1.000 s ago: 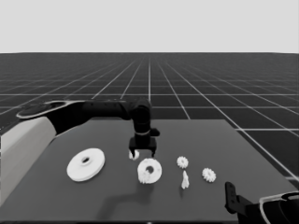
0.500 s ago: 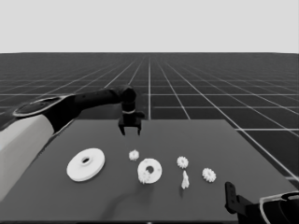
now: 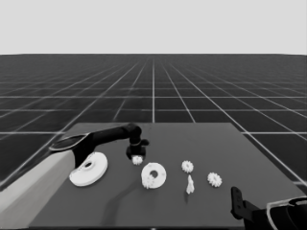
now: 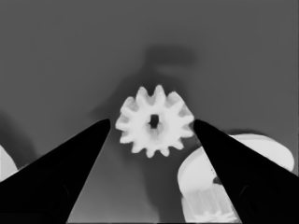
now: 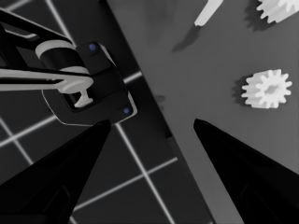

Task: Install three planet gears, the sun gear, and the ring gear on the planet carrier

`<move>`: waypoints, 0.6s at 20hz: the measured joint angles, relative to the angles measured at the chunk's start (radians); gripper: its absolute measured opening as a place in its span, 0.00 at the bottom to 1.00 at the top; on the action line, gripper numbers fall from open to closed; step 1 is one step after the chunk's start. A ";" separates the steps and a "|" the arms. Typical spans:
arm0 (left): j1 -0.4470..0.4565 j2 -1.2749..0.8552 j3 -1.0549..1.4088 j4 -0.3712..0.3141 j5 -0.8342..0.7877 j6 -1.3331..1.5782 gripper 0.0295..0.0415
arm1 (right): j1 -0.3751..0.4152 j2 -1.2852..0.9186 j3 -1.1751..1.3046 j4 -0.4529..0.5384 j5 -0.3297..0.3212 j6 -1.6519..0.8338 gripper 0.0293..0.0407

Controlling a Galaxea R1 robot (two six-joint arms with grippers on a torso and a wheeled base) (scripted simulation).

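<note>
The left tool (image 3: 137, 154) hangs low over a small white toothed gear (image 3: 137, 160), its black fingers spread with a gap on either side of the teeth (image 4: 155, 121). Just beside it toward the near edge sits the smaller white round part with a wide hole (image 3: 153, 175), crowding that side. The larger white round disc (image 3: 88, 169) lies under the left arm toward the desk's left edge. Two more white gears (image 3: 187, 166) (image 3: 214, 179) and a thin white piece (image 3: 190, 184) stand apart on the right half. The dark desk (image 3: 192, 139) is bare along its far edge.
</note>
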State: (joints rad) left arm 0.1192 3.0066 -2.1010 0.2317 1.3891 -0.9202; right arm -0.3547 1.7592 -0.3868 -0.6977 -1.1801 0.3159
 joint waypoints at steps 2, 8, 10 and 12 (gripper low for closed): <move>0.014 0.014 -0.036 0.007 -0.015 0.018 0.75 | 0.000 0.000 0.000 0.000 0.000 0.000 0.81; 0.016 0.021 -0.054 0.009 -0.021 0.028 0.14 | 0.000 0.000 0.000 0.000 0.000 0.000 0.81; 0.016 0.022 -0.055 0.010 -0.021 0.028 0.14 | 0.000 0.000 0.000 0.000 0.000 0.000 0.81; 0.016 0.022 -0.056 0.010 -0.022 0.029 0.14 | 0.000 0.000 0.000 0.000 0.000 0.000 0.81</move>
State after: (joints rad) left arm 0.1348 3.0286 -2.1566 0.2419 1.3670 -0.8917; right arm -0.3547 1.7592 -0.3868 -0.6977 -1.1801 0.3159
